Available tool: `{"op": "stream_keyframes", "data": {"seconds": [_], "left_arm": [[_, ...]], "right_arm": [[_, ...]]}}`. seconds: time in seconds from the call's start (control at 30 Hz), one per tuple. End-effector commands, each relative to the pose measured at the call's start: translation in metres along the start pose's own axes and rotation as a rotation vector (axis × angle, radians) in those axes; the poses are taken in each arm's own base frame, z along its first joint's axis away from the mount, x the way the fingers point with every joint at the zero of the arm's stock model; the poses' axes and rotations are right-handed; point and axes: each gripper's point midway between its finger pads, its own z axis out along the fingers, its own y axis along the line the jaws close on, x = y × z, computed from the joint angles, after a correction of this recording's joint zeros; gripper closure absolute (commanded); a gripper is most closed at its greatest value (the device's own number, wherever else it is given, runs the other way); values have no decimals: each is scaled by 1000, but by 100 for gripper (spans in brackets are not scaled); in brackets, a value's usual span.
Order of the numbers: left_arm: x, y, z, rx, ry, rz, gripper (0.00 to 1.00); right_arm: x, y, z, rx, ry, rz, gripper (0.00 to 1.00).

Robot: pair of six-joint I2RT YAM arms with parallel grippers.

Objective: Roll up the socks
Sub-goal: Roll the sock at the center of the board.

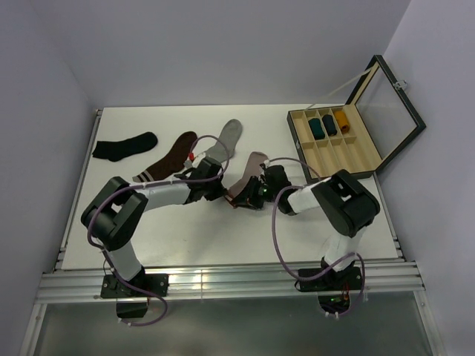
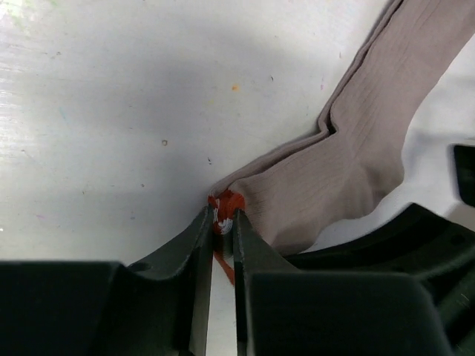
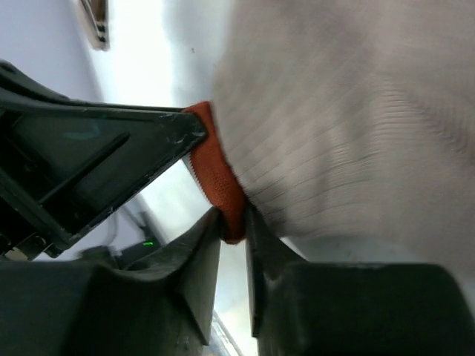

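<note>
The pink sock's rust-red cuff is what both of your pincers have hold of. The pink sock (image 1: 251, 169) lies near the middle of the tabletop (image 1: 223, 237), between the two arms. Seen from above, its long axis runs on a slant: the toe points away from you and a little to the right, and the cuff end points toward you and to the left.

Your left pincer (image 2: 223, 219) is nearly closed, its two tips pinching a corner of the red striped cuff (image 2: 223, 202). In that wrist view the sock's body stretches away to the upper right, lying on the tabletop.

Your right pincer (image 3: 234, 222) is narrow too, with the lower edge of the same cuff caught between its tips. The pink body fills the upper right of that view, blurred. One finger of the left pincer shows there as well, its tip touching the cuff just above your right pincer.

The grey sock (image 1: 228, 137) lies farther back, just beyond the left arm. Its toe points away and slightly right, with its long axis roughly parallel to the pink sock. Its cuff end is hidden behind the arm.

To its left lie a brown sock (image 1: 169, 158) and a black sock (image 1: 125, 145). At the far right stands an open box (image 1: 356, 152) with three rolled socks (image 1: 328, 124) in its back compartments.
</note>
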Motion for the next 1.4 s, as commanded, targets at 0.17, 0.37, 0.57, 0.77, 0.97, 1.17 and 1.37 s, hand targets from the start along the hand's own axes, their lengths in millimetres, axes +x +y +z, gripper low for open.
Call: {"op": "stream_keyframes", "data": {"seconds": [0.17, 0.37, 0.57, 0.77, 0.97, 1.17, 1.37], "left_arm": [[-7, -2, -9, -111, -5, 131, 92], [-6, -3, -6, -144, 24, 172, 92], [-3, -3, -4, -154, 47, 187, 92], [-1, 1, -3, -160, 53, 181, 92], [0, 2, -4, -162, 56, 178, 92], [1, 0, -2, -160, 61, 172, 92], [0, -1, -2, -160, 55, 161, 92]], "right_arm": [[-21, 31, -21, 241, -194, -538, 62], [-23, 46, -23, 280, -313, -764, 57], [-22, 46, -28, 351, -419, -847, 57], [-5, 62, -20, 233, -365, -938, 54], [6, 53, 2, 238, -292, -951, 54], [15, 35, 13, 269, -221, -933, 55], [22, 25, 16, 284, -173, -899, 59]]}}
